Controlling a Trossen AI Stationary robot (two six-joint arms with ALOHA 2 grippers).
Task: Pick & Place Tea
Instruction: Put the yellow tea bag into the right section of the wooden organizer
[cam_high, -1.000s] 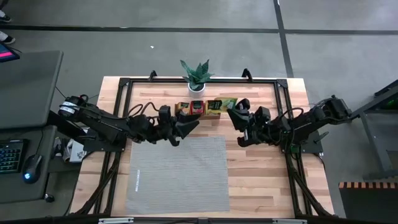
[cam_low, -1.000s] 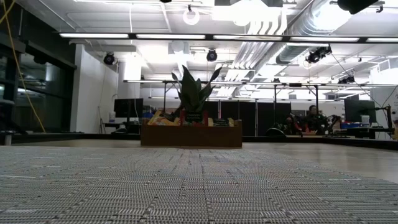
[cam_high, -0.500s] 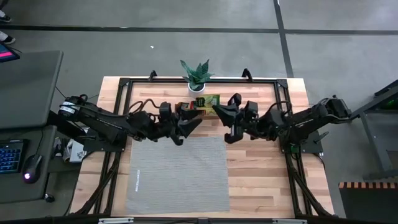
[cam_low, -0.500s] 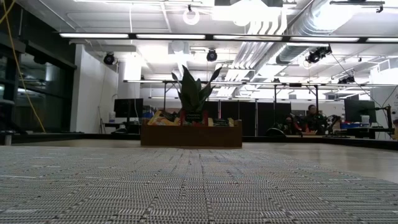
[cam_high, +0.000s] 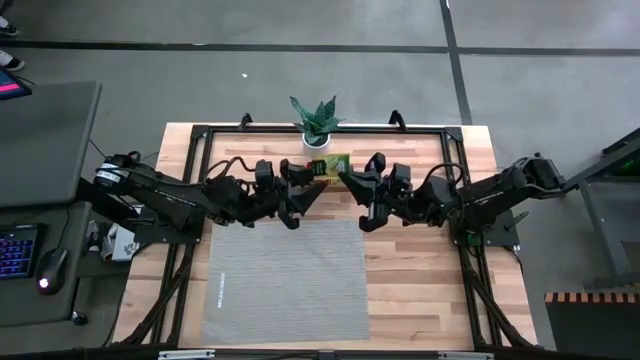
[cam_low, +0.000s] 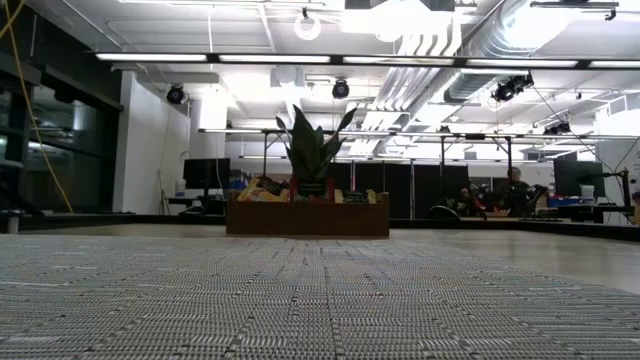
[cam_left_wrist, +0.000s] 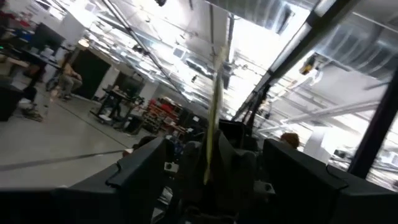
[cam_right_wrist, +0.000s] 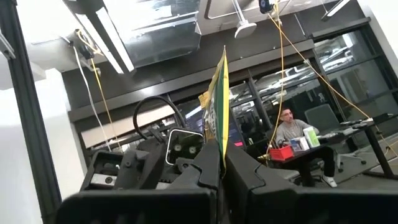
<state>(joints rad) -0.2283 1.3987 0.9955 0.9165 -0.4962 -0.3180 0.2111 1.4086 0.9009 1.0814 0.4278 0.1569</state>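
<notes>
Your right hand (cam_right_wrist: 214, 163) pinches a green tea bag (cam_right_wrist: 216, 106) on edge above the worktop (cam_high: 420, 290), offering it to your left hand (cam_high: 305, 194), spread wide, likely for a handover.

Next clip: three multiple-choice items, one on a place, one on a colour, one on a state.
1. The potted plant stands: A on the mat; B at the table's far edge; C on the floor.
2. The sachet in the right pincer is: A blue; B red; C yellow-green.
3. The right pincer is: A shut on the sachet; B wide open; C empty.
Answers: B, the high view shows it behind the tray; C, seen in the right wrist view; A, it clamps the sachet's edge.
</notes>
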